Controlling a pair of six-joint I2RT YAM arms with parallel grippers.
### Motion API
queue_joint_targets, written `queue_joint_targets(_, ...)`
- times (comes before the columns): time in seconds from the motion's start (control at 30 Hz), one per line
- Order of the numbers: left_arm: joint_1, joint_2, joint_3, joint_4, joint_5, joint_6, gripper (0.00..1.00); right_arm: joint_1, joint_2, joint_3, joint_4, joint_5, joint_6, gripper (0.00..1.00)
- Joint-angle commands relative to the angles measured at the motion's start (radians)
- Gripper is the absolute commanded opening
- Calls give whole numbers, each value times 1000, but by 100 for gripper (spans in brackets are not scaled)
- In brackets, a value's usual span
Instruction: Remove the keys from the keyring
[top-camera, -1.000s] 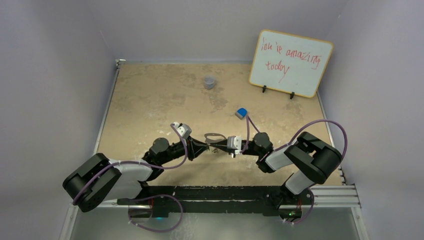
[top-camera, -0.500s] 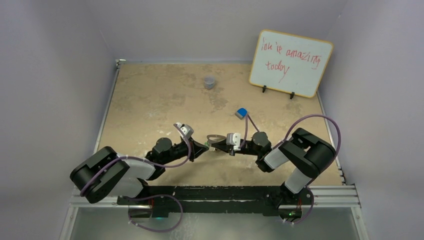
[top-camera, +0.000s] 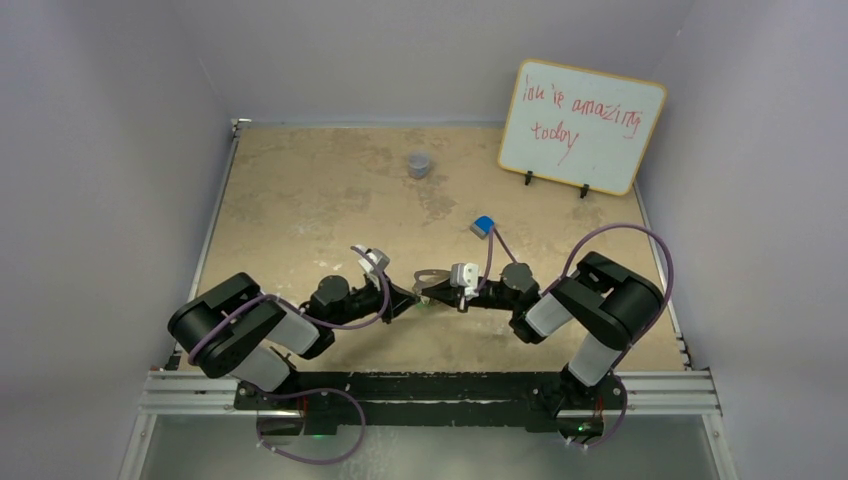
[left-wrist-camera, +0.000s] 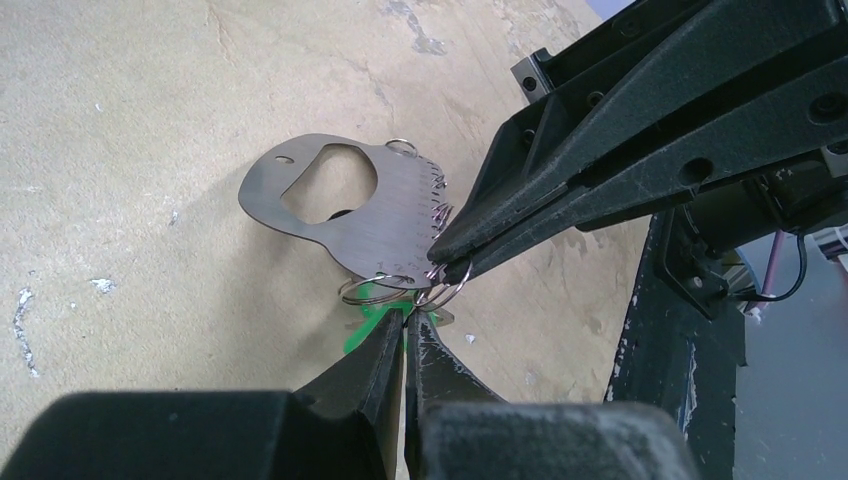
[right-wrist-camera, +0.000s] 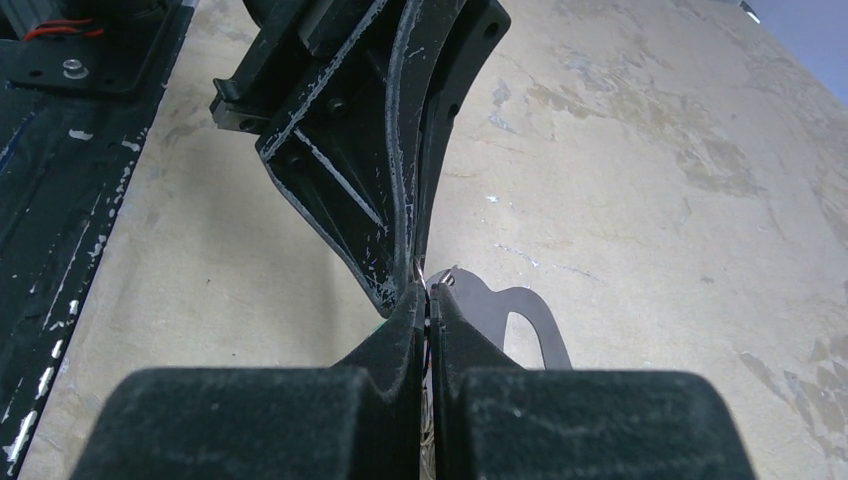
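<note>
You had the left gripper (left-wrist-camera: 405, 320) low over the table (top-camera: 300, 200). Its fingers were pressed together with only a hairline between the tips, right at the small wire rings (left-wrist-camera: 395, 290). Whether a ring or a key blade was actually caught there cannot be told. Just beside those tips were the keys (left-wrist-camera: 368, 308), their green heads showing under the rings at the lower edge of the keyring (left-wrist-camera: 335, 215). The keyring itself sat between the two arms near the middle of the table, tilted, with one end raised enough to throw a shadow. To its right you had the right gripper (left-wrist-camera: 441, 263) clamped on the keyring's corner, its fingers shut where the rings pass through.

The risks, as I judge them, came from both pairs of tips meeting in one crowded spot. A pull by the left arm could have dragged the keyring out of the right grip rather than freeing a key. If the left fingers held only thin wire, they could have slipped off, or twisted the ring without opening it. With the tips nearly touching, a small misjudged move could have knocked the fingers together and dropped everything.
</note>
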Motion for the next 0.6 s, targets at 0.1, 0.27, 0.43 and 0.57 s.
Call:
queue_joint_targets(0.1, -4, -25, 11, 31, -77, 11, 0, 3, 22, 6, 472, -3, -59, 0)
queue_joint_targets(0.27, -3, -15, 21, 18, -96, 24, 0, 3, 39, 20, 411, -6, -101, 3)
queue_joint_targets(0.43, -3, -14, 18, -25, -141, 40, 0, 3, 12, 34, 257, 9, -186, 7)
queue_joint_targets(0.57, -3, 3, 26, -48, -160, 47, 0, 3, 1, 61, 134, 12, -251, 10)
